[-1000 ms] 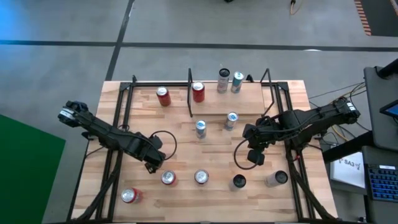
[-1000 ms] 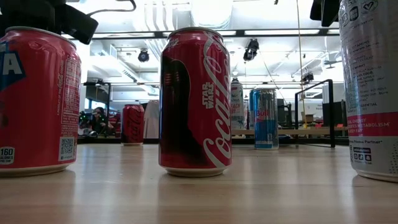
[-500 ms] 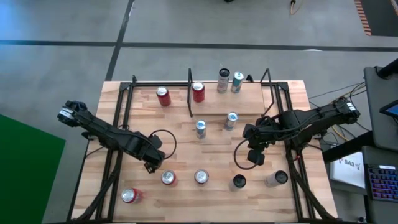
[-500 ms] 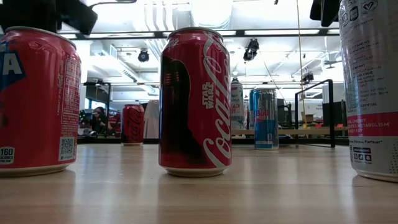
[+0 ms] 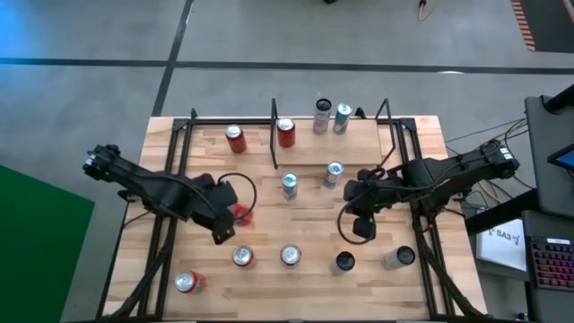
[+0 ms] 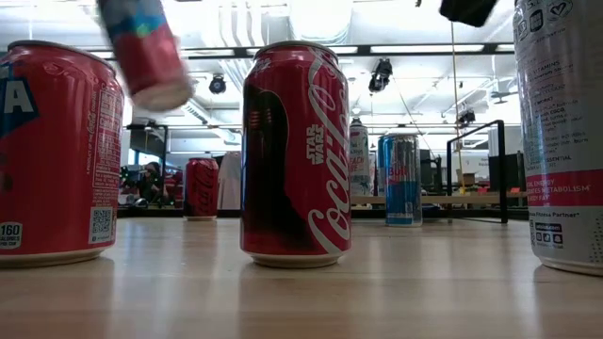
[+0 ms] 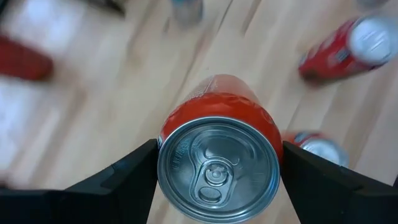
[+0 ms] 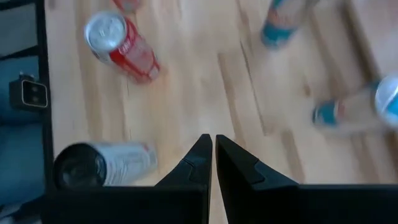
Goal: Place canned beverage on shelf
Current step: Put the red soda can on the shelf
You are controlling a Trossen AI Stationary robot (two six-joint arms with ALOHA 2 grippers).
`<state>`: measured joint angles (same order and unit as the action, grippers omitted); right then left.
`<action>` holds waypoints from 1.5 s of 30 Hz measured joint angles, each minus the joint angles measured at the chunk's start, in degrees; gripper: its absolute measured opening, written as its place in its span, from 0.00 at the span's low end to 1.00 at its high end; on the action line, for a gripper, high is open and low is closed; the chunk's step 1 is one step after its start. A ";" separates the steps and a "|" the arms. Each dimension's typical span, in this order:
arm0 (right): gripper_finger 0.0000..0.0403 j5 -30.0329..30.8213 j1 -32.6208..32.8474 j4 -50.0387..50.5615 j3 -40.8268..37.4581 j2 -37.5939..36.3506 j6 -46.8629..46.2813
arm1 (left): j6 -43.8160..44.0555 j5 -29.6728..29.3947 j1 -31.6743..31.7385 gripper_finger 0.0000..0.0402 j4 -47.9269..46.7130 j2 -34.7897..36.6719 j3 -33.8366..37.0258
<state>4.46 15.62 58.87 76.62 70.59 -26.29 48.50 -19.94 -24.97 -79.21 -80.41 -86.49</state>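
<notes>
Left gripper (image 7: 217, 171) has risen off the near-left table, now clamping a red can (image 5: 239, 213) in mid-air. Shelf (image 5: 305, 151) stands far, centre; carry and placement remain. Right gripper (image 8: 213, 163) pinched shut, empty, hovering right.

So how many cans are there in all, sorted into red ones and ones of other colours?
Red cans: 6, counting one red can held in the left gripper
Cans of other colours: 6
Total: 12
</notes>
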 joint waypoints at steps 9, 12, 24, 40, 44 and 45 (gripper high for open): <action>0.03 5.80 -0.02 -14.60 0.00 0.15 11.74 | -13.32 -5.05 0.04 0.70 10.24 -0.12 -2.36; 0.03 6.60 -0.29 -20.03 0.00 0.99 15.36 | -16.45 -7.00 0.11 0.70 13.98 -0.13 -1.16; 0.03 5.78 -3.63 -32.61 -0.02 8.67 23.06 | -22.03 -11.08 0.33 0.70 20.12 -0.78 -0.36; 0.49 1.44 -5.90 -41.81 0.00 10.93 26.81 | -22.11 -11.12 0.64 0.70 20.22 -1.08 -0.34; 0.69 1.41 -5.91 -41.94 0.00 11.82 26.93 | -22.47 -11.17 1.17 0.70 20.55 -1.08 -0.34; 0.74 1.52 -5.92 -42.26 0.00 12.00 27.30 | -22.53 -11.19 1.30 0.70 20.76 -1.08 -0.34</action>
<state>5.98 9.69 16.61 76.62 82.59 1.01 25.97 -31.14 -23.67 -58.45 -81.49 -86.83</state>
